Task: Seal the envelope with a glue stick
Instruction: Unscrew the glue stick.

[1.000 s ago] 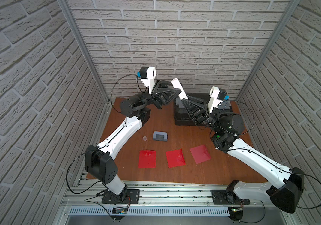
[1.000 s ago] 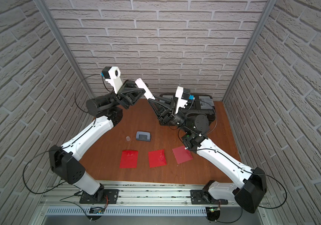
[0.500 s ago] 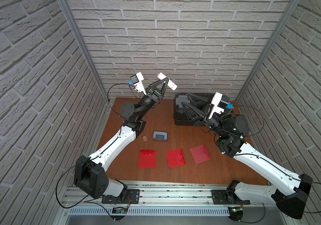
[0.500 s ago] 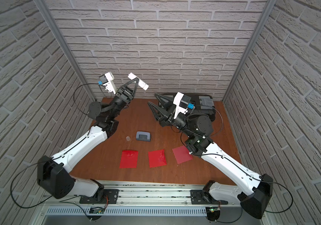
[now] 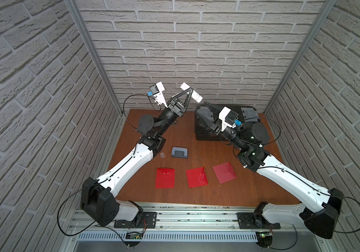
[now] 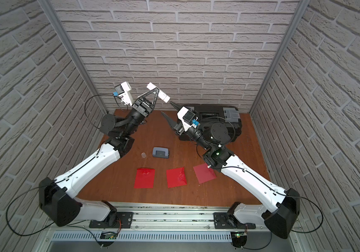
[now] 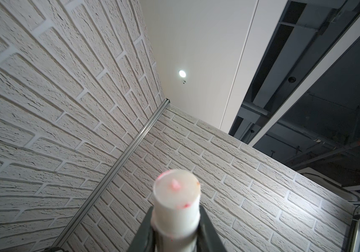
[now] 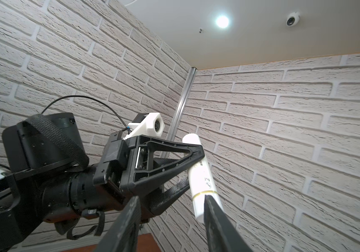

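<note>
The glue stick (image 5: 196, 98) (image 6: 163, 97) is a white tube held high near the back wall, with my left gripper (image 5: 189, 91) (image 6: 156, 90) shut across its middle. In the left wrist view its uncapped end (image 7: 176, 192) shows pale glue with pink smears. My right gripper (image 5: 201, 108) (image 6: 167, 107) stands open just below the tube's other end (image 8: 203, 196), close to one finger but not gripping it. Three red envelopes (image 5: 165, 178) (image 5: 196, 177) (image 5: 224, 172) lie flat in a row on the brown table.
A grey-blue hole punch (image 5: 179, 152) and a small translucent cap (image 5: 162, 155) sit mid-table, left of centre. A black case (image 5: 203, 133) with grey parts stands at the back right, under the right arm. Brick-pattern walls close three sides.
The right gripper went from shut at the glue stick's end to open and drew back. The left arm swung the stick left and toward the back wall.
</note>
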